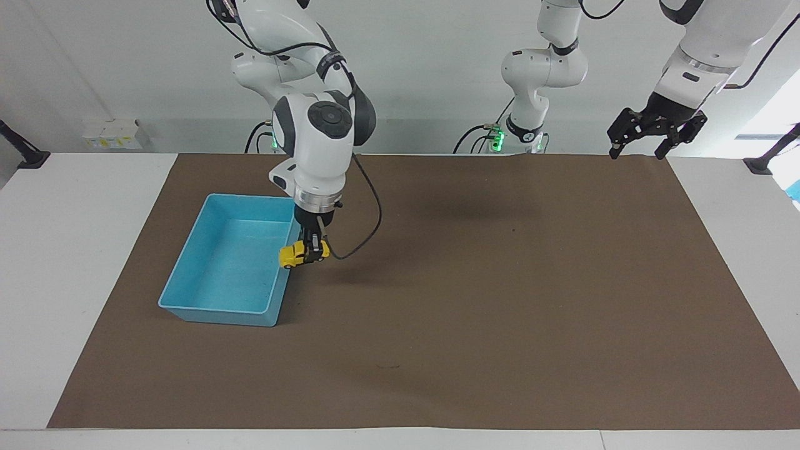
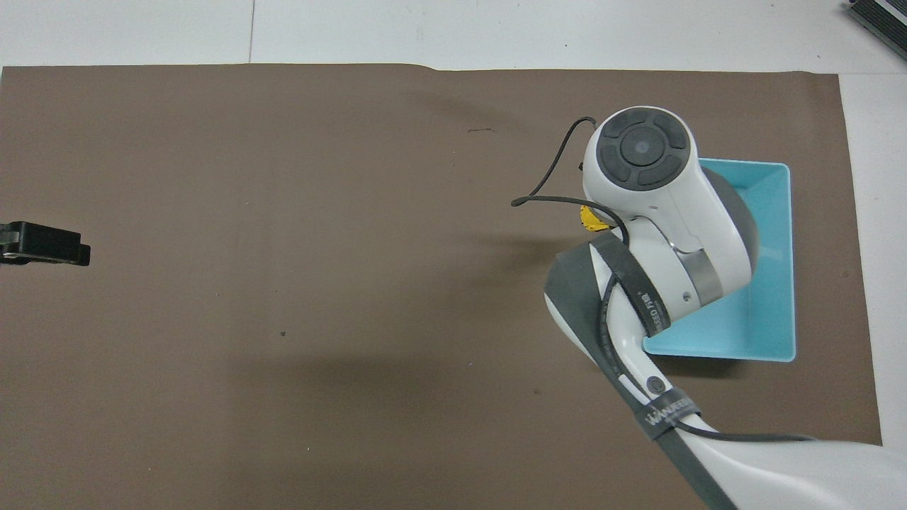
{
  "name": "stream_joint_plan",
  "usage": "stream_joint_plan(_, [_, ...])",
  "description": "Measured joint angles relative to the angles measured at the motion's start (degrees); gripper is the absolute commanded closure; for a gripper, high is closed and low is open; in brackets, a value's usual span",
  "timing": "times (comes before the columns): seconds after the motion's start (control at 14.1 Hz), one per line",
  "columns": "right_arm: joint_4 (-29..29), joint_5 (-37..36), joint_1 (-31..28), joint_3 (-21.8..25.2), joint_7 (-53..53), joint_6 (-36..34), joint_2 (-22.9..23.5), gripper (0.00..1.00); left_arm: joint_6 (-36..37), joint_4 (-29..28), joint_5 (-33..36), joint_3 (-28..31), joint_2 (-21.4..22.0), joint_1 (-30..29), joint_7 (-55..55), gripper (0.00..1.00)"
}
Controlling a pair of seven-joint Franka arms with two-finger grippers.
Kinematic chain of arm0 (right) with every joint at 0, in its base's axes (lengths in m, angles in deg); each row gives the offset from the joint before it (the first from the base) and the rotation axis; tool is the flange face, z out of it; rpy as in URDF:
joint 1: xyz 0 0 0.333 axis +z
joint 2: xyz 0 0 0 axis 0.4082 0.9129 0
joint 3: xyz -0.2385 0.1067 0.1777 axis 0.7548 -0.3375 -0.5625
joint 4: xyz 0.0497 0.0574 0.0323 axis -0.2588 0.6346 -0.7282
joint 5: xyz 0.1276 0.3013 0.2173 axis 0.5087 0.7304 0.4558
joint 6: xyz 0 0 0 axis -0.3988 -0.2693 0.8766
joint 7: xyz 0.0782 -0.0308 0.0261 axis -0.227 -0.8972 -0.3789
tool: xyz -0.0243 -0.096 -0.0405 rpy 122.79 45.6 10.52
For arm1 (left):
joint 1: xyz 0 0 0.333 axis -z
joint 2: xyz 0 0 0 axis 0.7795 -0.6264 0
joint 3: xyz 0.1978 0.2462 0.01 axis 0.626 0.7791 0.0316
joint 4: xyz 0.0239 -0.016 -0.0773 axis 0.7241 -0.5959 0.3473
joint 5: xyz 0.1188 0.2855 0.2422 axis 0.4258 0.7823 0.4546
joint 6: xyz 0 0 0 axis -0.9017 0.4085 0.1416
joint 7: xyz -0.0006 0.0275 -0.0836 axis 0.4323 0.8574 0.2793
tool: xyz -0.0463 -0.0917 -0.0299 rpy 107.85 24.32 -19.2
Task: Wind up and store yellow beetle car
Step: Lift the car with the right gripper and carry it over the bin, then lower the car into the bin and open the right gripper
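Observation:
My right gripper (image 1: 312, 252) is shut on the yellow beetle car (image 1: 295, 255) and holds it in the air, just beside the blue tray's (image 1: 215, 315) long wall that faces the left arm's end of the table. The car is roughly level, with its nose toward the tray. In the overhead view only a sliver of the car (image 2: 592, 219) shows beside the right arm's wrist, which hides the gripper and part of the tray (image 2: 789, 269). The tray holds nothing that I can see. My left gripper (image 1: 639, 150) is open and waits high over the mat's end away from the tray; it also shows in the overhead view (image 2: 44, 244).
A brown mat (image 1: 500, 312) covers the table's middle, with white table around it (image 1: 75, 250). The right arm's black cable (image 1: 369, 219) loops beside the gripper.

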Motion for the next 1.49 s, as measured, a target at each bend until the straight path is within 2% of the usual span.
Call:
stream_joint_plan(0.5, [0.6,1.3,-4.3,0.0,-16.8,-0.1,-0.9,1.0,0.0,0.0,0.0,0.0,0.0,0.0,0.0,0.0])
stream_joint_plan(0.64, [1.4,4.7,-5.2,0.1,-24.0,-0.1,-1.7,1.0,0.0,0.0,0.0,0.0,0.0,0.0,0.0,0.0])
stream_joint_plan(0.85, [3.7,9.0,-7.5,0.1,-35.7,-0.1,-5.2,1.0,0.0,0.0,0.0,0.0,0.0,0.0,0.0,0.0])
stream_joint_plan(1.21, [10.8,10.7,-8.4,0.1,-51.2,-0.1,-12.5,1.0,0.1,0.0,0.0,0.0,0.0,0.0,0.0,0.0])
stream_joint_plan(1.49, [14.4,13.8,-13.0,0.1,-69.1,0.4,-14.8,1.0,0.1,0.0,0.0,0.0,0.0,0.0,0.0,0.0])
